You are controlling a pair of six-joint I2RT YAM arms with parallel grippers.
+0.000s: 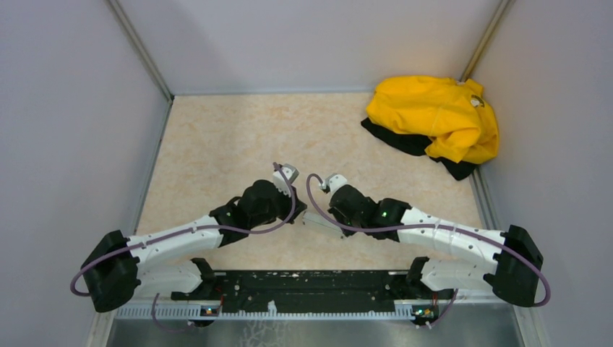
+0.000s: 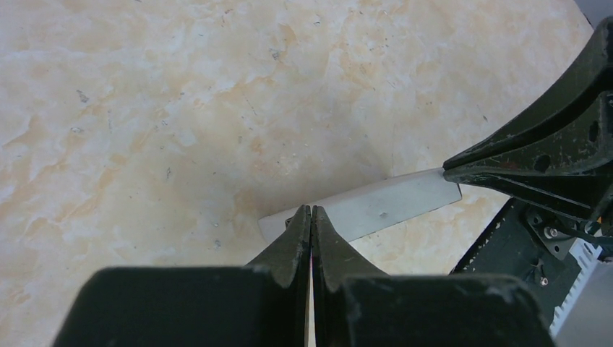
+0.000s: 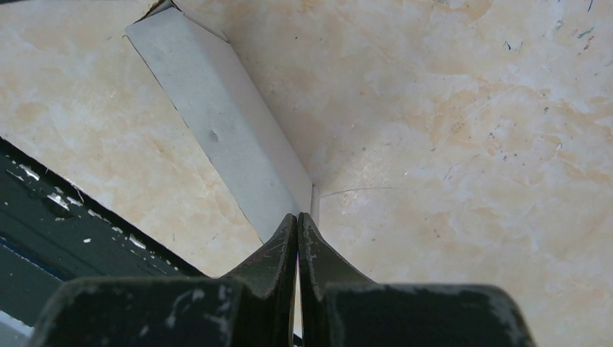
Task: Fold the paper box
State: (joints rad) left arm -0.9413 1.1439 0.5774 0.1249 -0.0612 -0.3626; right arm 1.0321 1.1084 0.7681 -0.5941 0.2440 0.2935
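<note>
paper box (image 3: pixel 217 137): matt grey card. tabletop (image 1: pixel 217 144): smooth, marbled beige. fingers (image 3: pixel 278 253): scuffed blk plastic.

- Top external: fixed, high behind the arm bases, angled down across the whole table (image 1: pixel 217 144); farthest view.
- Left wrist: close, looking down past the left gripper (image 2: pixel 311 210) at the table surface.
- Right wrist: close, looking down past the right gripper (image 3: pixel 298 215).
- Shared: the paper box (image 2: pixel 376 206) appears in all three views.

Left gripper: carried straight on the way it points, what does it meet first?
The paper box that the left gripper pinches at its edge; past it, probably the table top. The right gripper sits off to the side.
</note>
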